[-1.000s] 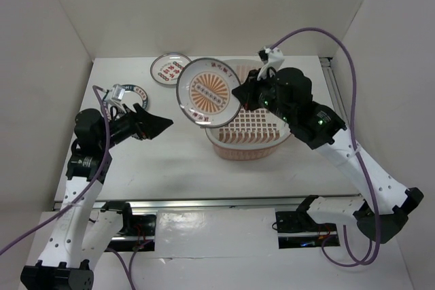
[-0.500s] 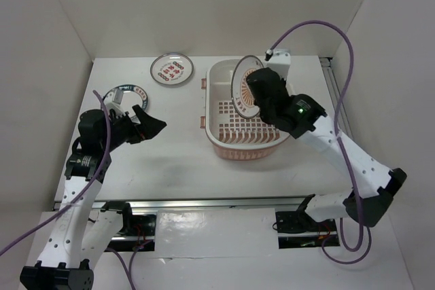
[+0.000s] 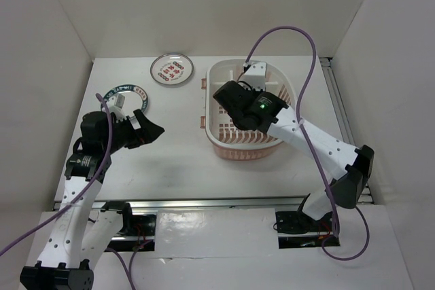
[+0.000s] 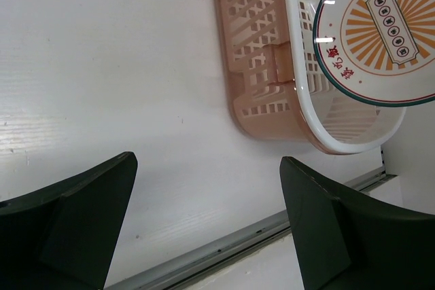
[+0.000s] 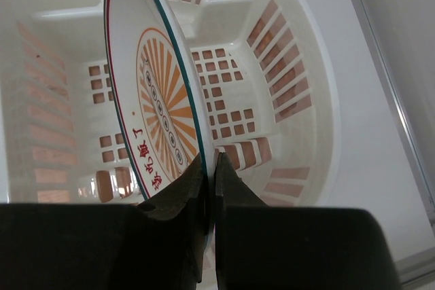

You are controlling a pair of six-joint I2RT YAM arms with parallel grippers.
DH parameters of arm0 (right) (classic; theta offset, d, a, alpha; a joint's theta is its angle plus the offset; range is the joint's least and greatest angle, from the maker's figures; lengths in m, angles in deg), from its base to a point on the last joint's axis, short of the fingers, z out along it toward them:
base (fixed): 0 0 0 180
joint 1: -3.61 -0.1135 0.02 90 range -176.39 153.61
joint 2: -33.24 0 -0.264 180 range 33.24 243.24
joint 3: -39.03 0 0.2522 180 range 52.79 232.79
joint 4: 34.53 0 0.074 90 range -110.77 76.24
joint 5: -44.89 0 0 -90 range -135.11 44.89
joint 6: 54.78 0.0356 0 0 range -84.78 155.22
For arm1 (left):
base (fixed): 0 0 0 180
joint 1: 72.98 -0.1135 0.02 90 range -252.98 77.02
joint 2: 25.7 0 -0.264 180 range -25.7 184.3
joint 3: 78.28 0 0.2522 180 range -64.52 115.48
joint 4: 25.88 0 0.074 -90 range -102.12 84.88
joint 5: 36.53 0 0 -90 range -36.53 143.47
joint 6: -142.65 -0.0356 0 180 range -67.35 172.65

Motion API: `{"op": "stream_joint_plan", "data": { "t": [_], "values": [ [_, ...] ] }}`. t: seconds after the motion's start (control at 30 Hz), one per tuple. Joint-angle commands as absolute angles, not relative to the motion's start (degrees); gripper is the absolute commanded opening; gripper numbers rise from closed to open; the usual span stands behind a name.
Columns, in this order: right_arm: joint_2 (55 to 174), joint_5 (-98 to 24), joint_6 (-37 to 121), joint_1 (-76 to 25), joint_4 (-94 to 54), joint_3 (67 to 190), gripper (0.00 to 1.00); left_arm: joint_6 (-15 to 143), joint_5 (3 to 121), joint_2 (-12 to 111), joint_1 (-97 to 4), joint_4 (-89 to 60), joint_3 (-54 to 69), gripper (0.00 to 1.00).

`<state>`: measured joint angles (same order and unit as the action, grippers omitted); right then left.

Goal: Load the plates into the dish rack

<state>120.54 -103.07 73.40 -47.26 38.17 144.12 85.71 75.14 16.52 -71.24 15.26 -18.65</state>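
**Right gripper**: the jaws are closed on the upper rim of the sunburst plate, one finger on each face. The plate stands on edge, nearly vertical, inside the dish rack. Its orange-rayed face is turned toward the left side of the table. In the left wrist view the upper part of the plate rises above the white rim of the rack. Whether the plate's lower edge touches the slotted bottom cannot be told. In the top view the right arm reaches over the rack from the near right and hides the plate.

**Left gripper**: the jaws are spread wide and nothing is between the fingers. It hangs over bare table near the left edge, well apart from the rack.

**Dish rack:** it sits right of centre, close to the far edge of the table.

**Other plates:**
- The plate with red characters lies flat at the far edge, just left of the rack.
- The teal-banded plate lies flat near the left edge. The left arm partly covers it.
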Motion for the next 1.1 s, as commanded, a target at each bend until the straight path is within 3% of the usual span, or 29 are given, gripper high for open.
{"op": "stream_joint_plan", "data": {
  "t": [0.0, 1.07],
  "values": [
    [120.0, -107.3, 77.2, -47.5, 38.7, 145.9, 0.0, 84.2, 75.6, 15.8, -71.3, 14.7, -16.7, 1.0],
    [124.8, -103.8, 79.8, -48.0, 37.2, 139.0, 0.0, 84.2, 76.1, 15.3, -72.9, 14.7, -16.7, 1.0]
  ]
}}
